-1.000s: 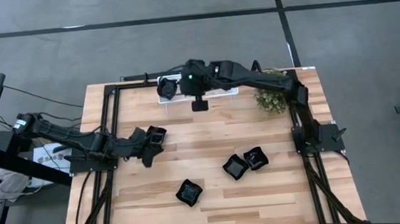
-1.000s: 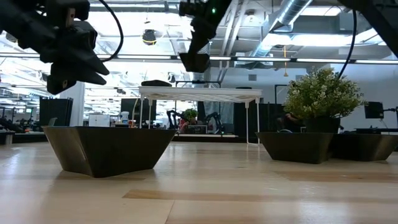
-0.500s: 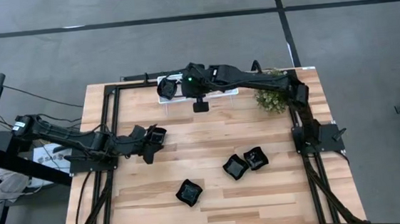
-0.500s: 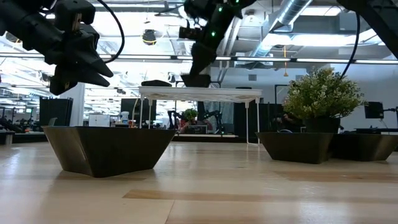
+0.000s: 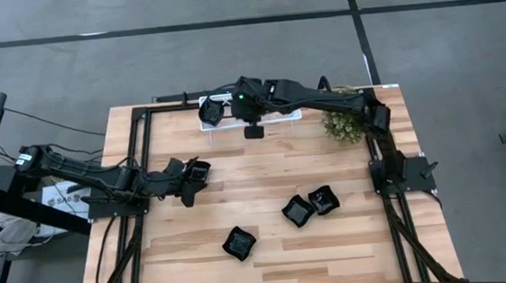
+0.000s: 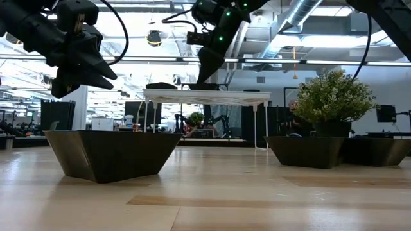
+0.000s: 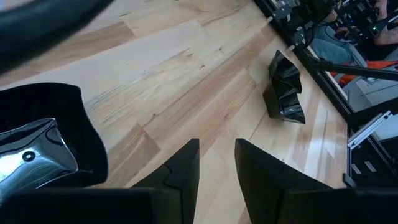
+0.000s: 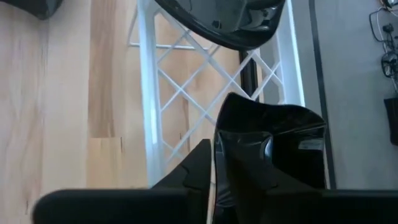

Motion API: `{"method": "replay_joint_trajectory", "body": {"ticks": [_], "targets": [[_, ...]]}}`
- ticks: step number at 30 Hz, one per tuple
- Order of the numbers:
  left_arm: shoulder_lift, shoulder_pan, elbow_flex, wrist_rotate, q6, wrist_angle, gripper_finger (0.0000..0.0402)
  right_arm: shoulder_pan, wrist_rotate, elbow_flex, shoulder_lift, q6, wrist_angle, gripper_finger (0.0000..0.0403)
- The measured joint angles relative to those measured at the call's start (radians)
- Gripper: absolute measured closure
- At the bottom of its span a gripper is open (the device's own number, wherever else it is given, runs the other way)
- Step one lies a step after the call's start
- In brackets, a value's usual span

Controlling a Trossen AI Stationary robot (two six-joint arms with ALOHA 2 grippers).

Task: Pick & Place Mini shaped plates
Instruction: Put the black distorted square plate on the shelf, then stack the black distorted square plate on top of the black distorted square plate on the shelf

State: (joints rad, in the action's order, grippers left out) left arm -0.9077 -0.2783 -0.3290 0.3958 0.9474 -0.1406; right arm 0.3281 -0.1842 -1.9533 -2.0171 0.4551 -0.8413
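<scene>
A mini shaped plate (image 8: 273, 149) (image 5: 211, 114), glossy black with a wavy rim, sat between the fingers of the right end effector directly over the white lattice tray (image 8: 180, 93). The fingers were closed on this plate's rim, and whether its base already touched the lattice could not be told. Another black plate (image 8: 230, 22) lay on the tray just beyond it, and in the low view a dark dish (image 6: 160, 85) showed on the tray's top near the right end effector (image 6: 207, 80). The tray stood on thin white legs at the far edge of the counter (image 5: 264, 172), with the green bushy plant (image 5: 342, 124) to its right.

Three more plates rested on the wooden counter nearer the front: one (image 5: 239, 243) alone toward the left, and two (image 5: 297, 210) (image 5: 324, 200) side by side, touching or nearly so, toward the right. In the low view these showed as dark angular bowls, the nearest (image 6: 112, 154) large in the foreground.

The left end effector (image 5: 198, 173) hung above the counter's left half, well apart from the tray. Its fingers (image 7: 186, 168) stood slightly apart with bare wood visible between them, holding nothing. A black plate (image 7: 46, 149) lay close beside it, and another (image 7: 285, 90) lay farther off near the counter's metal frame.
</scene>
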Motion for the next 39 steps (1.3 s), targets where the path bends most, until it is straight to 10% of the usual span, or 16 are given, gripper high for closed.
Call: {"method": "replay_joint_trajectory", "body": {"ticks": [22,29,39], "targets": [[0.000,0.000,0.000,-0.065,-0.013,0.005,0.0298,-0.141,-0.104,-0.121,0.009,-0.065,-0.186,0.0224],[0.000,0.000,0.000,-0.143,-0.114,-0.067,0.0298,-0.200,0.013,-0.123,0.071,-0.188,-0.273,0.0219],[0.013,0.000,0.000,-0.186,-0.192,-0.112,0.0298,-0.291,0.047,0.257,0.415,-0.458,-0.125,0.0220]]}}
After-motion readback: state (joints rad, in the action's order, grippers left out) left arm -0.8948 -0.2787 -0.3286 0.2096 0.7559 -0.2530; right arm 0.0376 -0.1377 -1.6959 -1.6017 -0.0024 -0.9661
